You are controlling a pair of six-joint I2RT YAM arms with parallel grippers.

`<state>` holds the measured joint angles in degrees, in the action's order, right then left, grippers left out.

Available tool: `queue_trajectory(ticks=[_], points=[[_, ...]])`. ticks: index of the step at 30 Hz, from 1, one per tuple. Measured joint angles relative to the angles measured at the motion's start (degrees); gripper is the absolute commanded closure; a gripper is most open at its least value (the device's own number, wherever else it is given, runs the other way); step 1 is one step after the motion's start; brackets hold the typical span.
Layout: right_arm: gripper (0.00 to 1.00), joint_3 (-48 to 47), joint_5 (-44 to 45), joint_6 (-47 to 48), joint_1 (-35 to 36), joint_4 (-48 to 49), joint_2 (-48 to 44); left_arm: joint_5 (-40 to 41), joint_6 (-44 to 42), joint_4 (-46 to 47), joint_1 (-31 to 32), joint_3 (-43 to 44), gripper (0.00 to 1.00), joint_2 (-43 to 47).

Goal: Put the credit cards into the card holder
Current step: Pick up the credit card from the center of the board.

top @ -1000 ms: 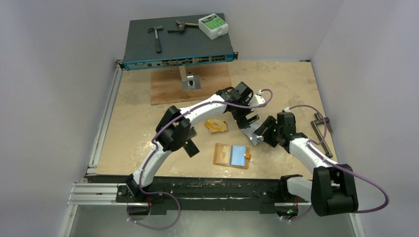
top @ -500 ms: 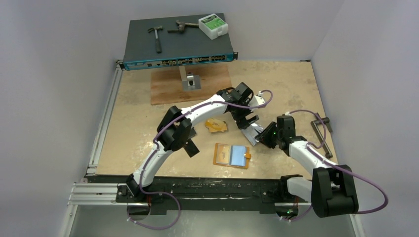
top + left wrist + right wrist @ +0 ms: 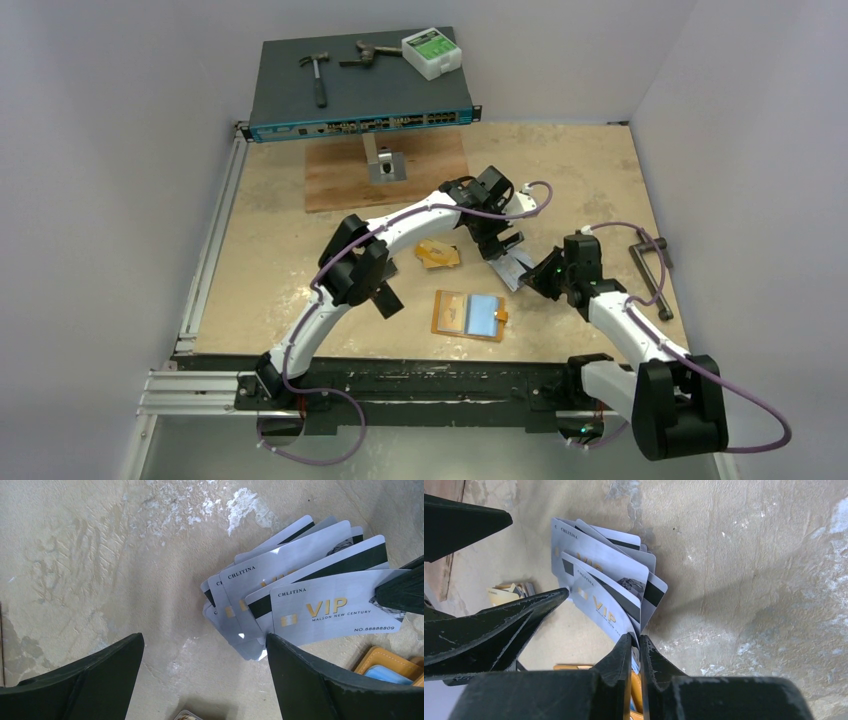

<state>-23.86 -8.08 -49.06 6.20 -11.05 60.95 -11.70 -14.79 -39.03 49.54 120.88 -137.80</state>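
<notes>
two robot arms meet over a tan bench [image 3: 270, 250]. one fan of silver credit cards [image 3: 280, 565] lies on it between them; we count at least five, at least three showing a dark stripe. the right fingers [image 3: 614, 680] are closed, pinching one corner of the front vip card [image 3: 335, 612], which tilts up off the fan. the left fingers [image 3: 320, 680] are spread wide and hold nothing; one finger sits beside the fan's near edge, and we cannot tell if it touches. one orange card holder [image 3: 470, 315] lies open and flat on the bench, near its front edge and just in front of the fan, with one blue card in its right half. one small pile of orange-gold cards [image 3: 438, 254] lies left of the fan, under the left arm; too small to count. at the back, one network switch [image 3: 360, 100] carries one hammer [image 3: 316, 75], one other hand tool [image 3: 365, 52] and one white box with a green label [image 3: 431, 52]. one wooden board [image 3: 340, 185] lies in front of it.
</notes>
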Motion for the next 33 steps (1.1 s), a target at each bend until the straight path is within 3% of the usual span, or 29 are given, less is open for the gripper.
queue_trajectory(ticks=[12,18,22,28,33], points=[[0.97,0.0,-0.5,0.1,0.0,-2.8,-3.8,0.3,-0.7,-1.1,-0.2,0.2,0.04,0.0],[1.0,-0.6,-2.1,1.1,0.0,-3.3,-5.8,-6.6,-0.6,-4.6,-2.0,-0.4,0.0,2.0],[1.0,-2.4,-3.7,1.7,0.0,-3.0,-4.5,-13.2,-2.2,-5.7,-4.5,-5.4,0.0,8.3],[1.0,-5.1,-7.7,2.0,-0.6,0.2,-2.5,-17.4,-11.9,-4.3,-6.3,-19.1,0.0,21.4],[1.0,-5.5,-12.4,2.9,-1.8,3.8,-2.6,-19.3,-18.5,-6.1,-6.3,-21.8,0.0,25.3]])
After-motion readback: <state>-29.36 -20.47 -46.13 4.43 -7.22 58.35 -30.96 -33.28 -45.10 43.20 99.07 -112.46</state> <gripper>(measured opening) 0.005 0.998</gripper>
